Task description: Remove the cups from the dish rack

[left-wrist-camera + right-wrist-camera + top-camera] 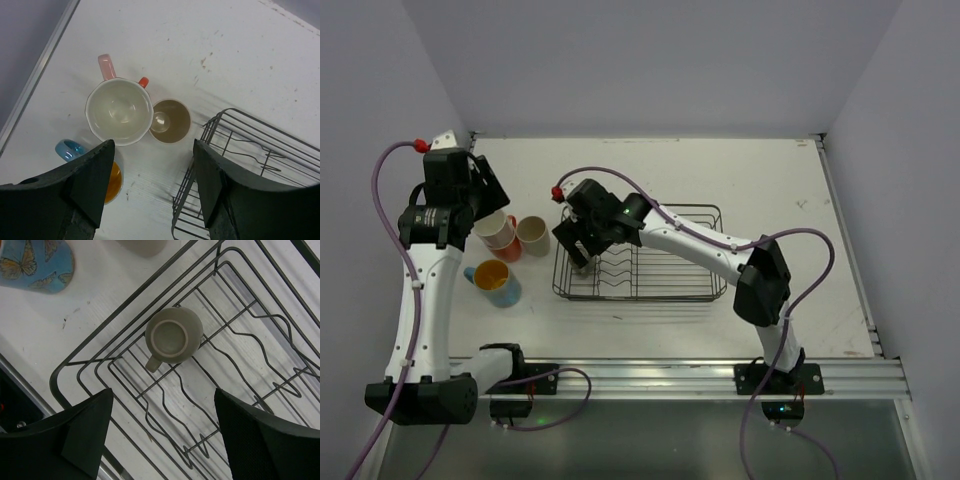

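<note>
The black wire dish rack (718, 291) sits mid-table. The small olive-grey cup (174, 335) stands upside down in its left end, handle toward my right gripper (165, 440), which hovers open and empty above the rack (52, 382). In the top view that gripper (578, 245) hides the cup. Left of the rack stand the pink cup (119, 110), the beige cup (170, 121) and the light blue cup (112, 180). The orange cup (143, 81) is mostly hidden under the pink one. My left gripper (152, 190) is open and empty above them.
The rack's far-left corner (218, 116) lies close to the beige cup. The light blue cup (35, 265) with butterfly prints stands just outside the rack's near-left corner. Walls enclose the table at left, back and right; a metal rail (670, 375) runs along the front.
</note>
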`<act>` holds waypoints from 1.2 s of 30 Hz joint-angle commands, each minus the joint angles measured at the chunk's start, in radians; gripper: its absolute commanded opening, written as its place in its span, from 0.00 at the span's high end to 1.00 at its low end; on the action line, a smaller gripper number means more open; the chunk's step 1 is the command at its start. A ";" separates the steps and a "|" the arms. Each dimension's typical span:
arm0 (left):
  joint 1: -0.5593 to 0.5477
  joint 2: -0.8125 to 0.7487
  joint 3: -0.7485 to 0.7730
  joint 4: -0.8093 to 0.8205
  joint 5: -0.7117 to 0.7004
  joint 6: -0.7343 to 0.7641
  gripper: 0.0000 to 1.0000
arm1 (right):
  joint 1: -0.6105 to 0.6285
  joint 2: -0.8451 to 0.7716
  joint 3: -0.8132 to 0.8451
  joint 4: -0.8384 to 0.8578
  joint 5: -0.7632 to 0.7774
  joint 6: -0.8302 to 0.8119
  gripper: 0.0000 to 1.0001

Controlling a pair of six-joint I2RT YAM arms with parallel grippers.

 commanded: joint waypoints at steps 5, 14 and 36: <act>0.011 -0.026 -0.038 0.070 0.060 0.027 0.31 | 0.031 0.063 0.093 0.067 0.040 -0.090 0.24; 0.011 -0.036 -0.058 0.079 0.106 0.023 0.31 | 0.034 0.182 0.166 0.066 0.062 -0.121 0.27; 0.011 -0.043 -0.058 0.073 0.104 0.033 0.31 | 0.032 0.267 0.202 0.067 0.112 -0.147 0.32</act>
